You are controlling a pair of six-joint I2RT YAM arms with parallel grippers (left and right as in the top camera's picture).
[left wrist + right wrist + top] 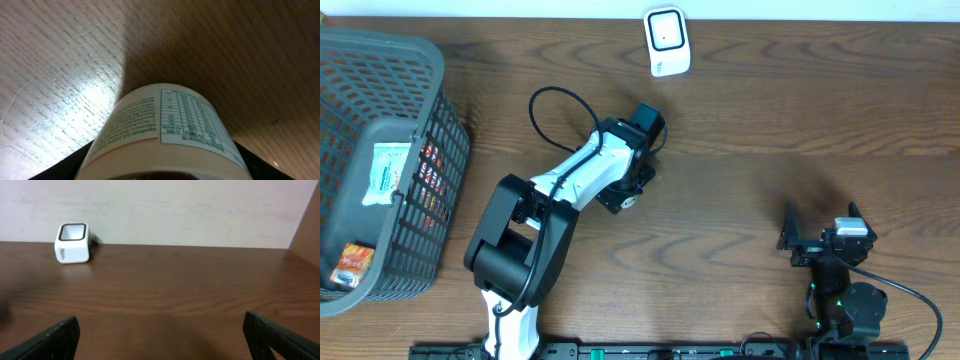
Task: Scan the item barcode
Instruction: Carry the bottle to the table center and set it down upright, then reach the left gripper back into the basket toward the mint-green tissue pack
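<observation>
In the left wrist view the item, a cream cylindrical container [165,130] with a green-printed nutrition label, fills the lower middle. My left gripper [162,172] is opening around it, with dark fingers [62,167] showing on either side. Wooden tabletop lies below it. No barcode shows on the visible side. In the overhead view the left gripper [638,160] reaches toward the white scanner [667,41] at the table's back edge, and the arm hides the container. My right gripper [822,224] rests open and empty at the front right, facing the scanner [73,243].
A dark mesh basket [430,170] stands at the left edge with several packaged goods inside. A pale wall runs behind the table. The left arm's black cable [545,100] loops above the wood.
</observation>
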